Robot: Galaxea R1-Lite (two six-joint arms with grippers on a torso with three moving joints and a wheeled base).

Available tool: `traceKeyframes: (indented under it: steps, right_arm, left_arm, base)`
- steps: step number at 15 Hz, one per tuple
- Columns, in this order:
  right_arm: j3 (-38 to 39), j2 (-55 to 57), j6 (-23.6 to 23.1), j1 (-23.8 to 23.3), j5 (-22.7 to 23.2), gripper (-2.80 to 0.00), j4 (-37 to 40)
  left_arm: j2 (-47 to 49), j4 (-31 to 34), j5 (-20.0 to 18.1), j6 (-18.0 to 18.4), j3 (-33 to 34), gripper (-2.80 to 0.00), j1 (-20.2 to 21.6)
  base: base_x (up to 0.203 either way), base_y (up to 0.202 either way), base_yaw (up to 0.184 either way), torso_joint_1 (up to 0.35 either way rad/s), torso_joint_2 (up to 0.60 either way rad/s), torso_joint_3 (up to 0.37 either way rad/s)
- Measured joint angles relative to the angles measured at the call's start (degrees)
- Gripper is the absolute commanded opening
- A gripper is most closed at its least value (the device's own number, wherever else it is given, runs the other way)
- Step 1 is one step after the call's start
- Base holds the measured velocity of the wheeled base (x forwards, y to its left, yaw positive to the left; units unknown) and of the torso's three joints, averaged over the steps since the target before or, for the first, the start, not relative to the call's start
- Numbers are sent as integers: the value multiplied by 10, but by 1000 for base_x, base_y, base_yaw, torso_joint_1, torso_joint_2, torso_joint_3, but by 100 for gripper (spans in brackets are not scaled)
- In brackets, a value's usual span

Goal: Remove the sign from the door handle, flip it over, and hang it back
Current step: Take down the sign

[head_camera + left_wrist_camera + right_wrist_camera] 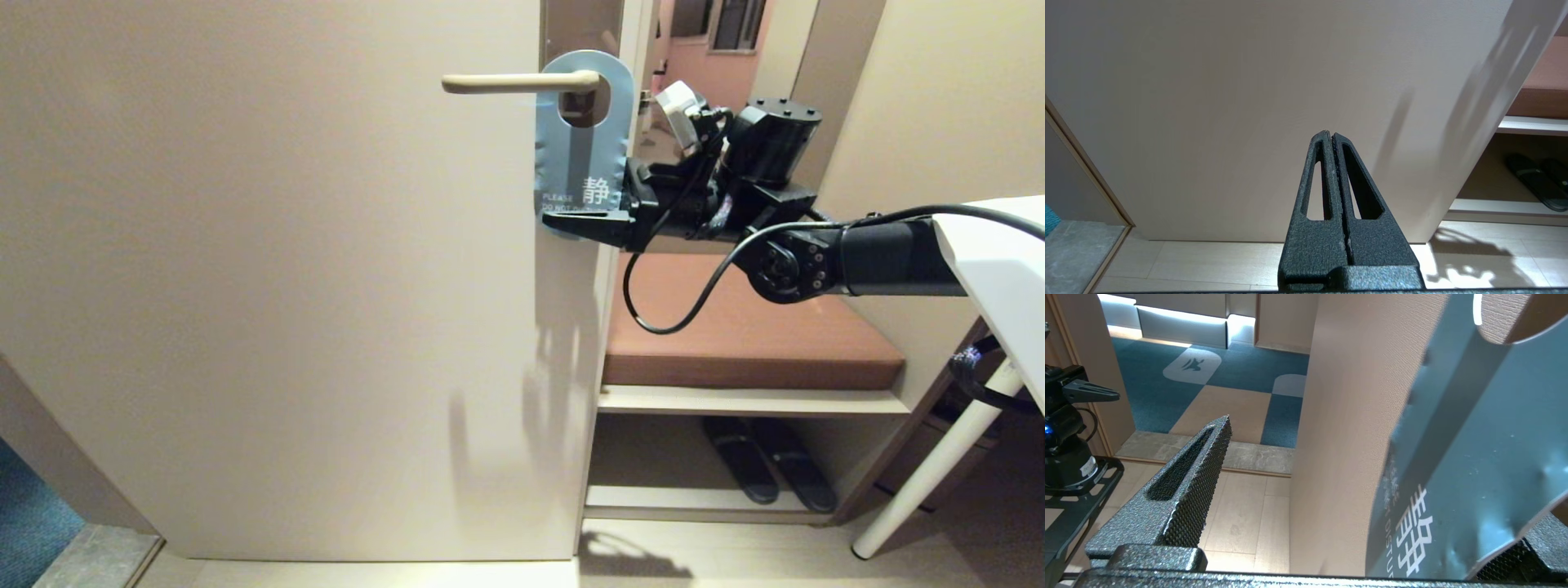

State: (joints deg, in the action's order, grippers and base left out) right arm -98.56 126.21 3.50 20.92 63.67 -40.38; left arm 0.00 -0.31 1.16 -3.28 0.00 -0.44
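The blue-grey sign [571, 159] hangs by its hole on the cream door handle [522, 82], printed face outward. My right gripper [565, 216] reaches in from the right at the sign's lower end and is open. In the right wrist view the sign [1474, 457] lies close against one finger and hides most of it. The other finger [1196, 473] stands well off, and the right gripper [1331, 428] grips nothing. My left gripper [1331, 134] is shut and empty, parked low and pointing at the door's lower part.
The beige door [286, 286] fills the left and middle. Right of its edge stands a bench with a brown cushion [735, 327] and dark slippers [767, 469] on the shelf beneath. A white table leg [931, 474] slants at the far right.
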Motion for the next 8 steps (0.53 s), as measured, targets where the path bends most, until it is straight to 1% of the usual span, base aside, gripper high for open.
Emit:
traceKeyframes:
  steps: [8]
  right_arm:
    - [-1, 0, 0, 7, 0, 0, -1]
  left_arm:
    - [0, 0, 0, 0, 0, -280, 0]
  base:
    - [0, 0, 0, 0, 0, 0]
